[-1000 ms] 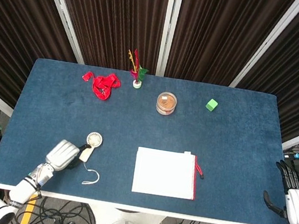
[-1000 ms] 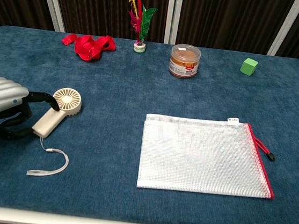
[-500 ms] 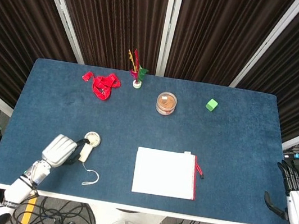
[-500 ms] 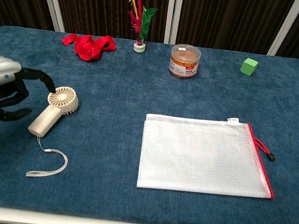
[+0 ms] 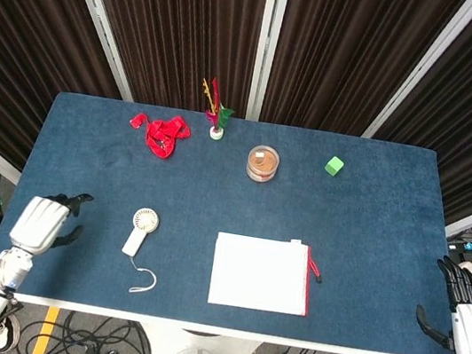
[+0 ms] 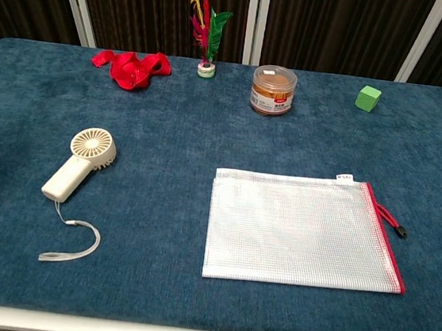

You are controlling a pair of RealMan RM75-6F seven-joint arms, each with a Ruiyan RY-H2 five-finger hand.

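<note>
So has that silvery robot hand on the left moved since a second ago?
Yes. The left hand has drawn back leftward from the small white handheld fan, now apart from it near the table's left edge.

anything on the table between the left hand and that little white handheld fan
No. In the head view, only bare blue cloth separates the left hand from the small white handheld fan; the hand holds nothing. The chest view shows the fan but not the hand.

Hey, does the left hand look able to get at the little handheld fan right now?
Probably yes. The left hand hangs open beside the handheld fan, and only bare blue table lies between them.
</note>
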